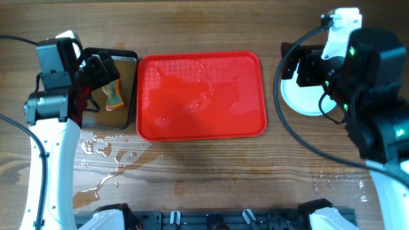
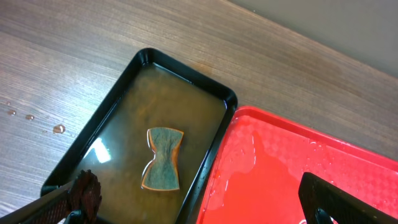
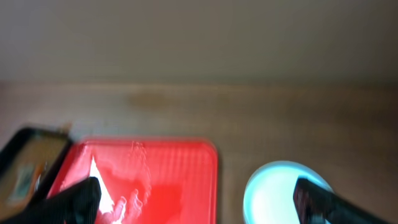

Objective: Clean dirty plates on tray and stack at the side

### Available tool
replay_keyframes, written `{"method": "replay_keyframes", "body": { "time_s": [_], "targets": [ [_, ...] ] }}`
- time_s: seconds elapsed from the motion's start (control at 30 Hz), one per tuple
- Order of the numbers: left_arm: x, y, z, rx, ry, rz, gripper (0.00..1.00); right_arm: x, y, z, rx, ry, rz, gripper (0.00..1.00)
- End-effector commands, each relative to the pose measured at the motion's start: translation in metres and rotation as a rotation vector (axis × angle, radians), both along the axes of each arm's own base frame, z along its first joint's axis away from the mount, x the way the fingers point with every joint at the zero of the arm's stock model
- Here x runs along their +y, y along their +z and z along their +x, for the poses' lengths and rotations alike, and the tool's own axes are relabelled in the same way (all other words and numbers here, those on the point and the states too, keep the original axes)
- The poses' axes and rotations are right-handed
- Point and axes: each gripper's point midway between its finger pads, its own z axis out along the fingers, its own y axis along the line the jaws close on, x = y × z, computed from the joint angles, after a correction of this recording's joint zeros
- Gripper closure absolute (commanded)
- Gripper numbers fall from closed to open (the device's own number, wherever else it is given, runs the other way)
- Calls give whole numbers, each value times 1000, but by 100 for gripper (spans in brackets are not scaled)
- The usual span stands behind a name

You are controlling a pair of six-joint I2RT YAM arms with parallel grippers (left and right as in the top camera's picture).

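My left gripper [image 2: 199, 193] is released, jaws wide, over the black pan [image 2: 186, 73]; a sponge [image 2: 163, 158] lies in its brown liquid. The right gripper [image 3: 196, 190], also spread and empty, hangs above the plates [image 3: 273, 194], seen as one white disc just right of the wet red tray [image 1: 201, 121].

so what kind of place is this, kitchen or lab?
Likely a lab bench staged for dishwashing, not a kitchen: wood table, wet red tray, black pan of brown water with a sponge.
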Motion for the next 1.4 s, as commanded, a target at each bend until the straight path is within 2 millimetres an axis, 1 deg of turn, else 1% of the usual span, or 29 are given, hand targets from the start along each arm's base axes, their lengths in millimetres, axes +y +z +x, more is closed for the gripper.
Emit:
{"method": "replay_keyframes", "body": {
  "time_s": [0.0, 0.13, 0.23, 0.27, 0.33, 0.4, 0.53, 0.7, 0.87, 1.0, 1.37],
  "targets": [
    [-4, 0, 1, -2, -4, -22, 0, -11, -26, -18, -85, 41, -18, 0],
    [-4, 0, 1, -2, -4, -22, 0, -20, -57, -37, -212, 51, 23, 0],
    [-4, 0, 1, -2, -4, -22, 0, -27, -85, -55, -316, 38, 31, 0],
    [-4, 0, 1, -2, -4, -22, 0, -28, -92, -59, -336, 35, 32, 0],
    [-4, 0, 1, -2, -4, -22, 0, -30, -113, -71, -386, 34, 33, 0],
    [-4, 0, 1, -2, -4, -22, 0, -30, -127, -78, -418, 34, 35, 0],
    [-4, 0, 1, -2, -4, -22, 0, -31, -153, -86, -477, 34, 39, 0],
    [-4, 0, 1, -2, -4, -22, 0, -31, -180, -90, -489, 33, 45, 0],
    [-4, 0, 1, -2, -4, -22, 0, -31, -190, -93, -521, 33, 47, 0],
    [-4, 0, 1, -2, -4, -22, 0, -31, -199, -93, -482, 34, 45, 0],
    [-4, 0, 1, -2, -4, -22, 0, -31, -199, -93, -481, 33, 45, 0]
  ]
}}
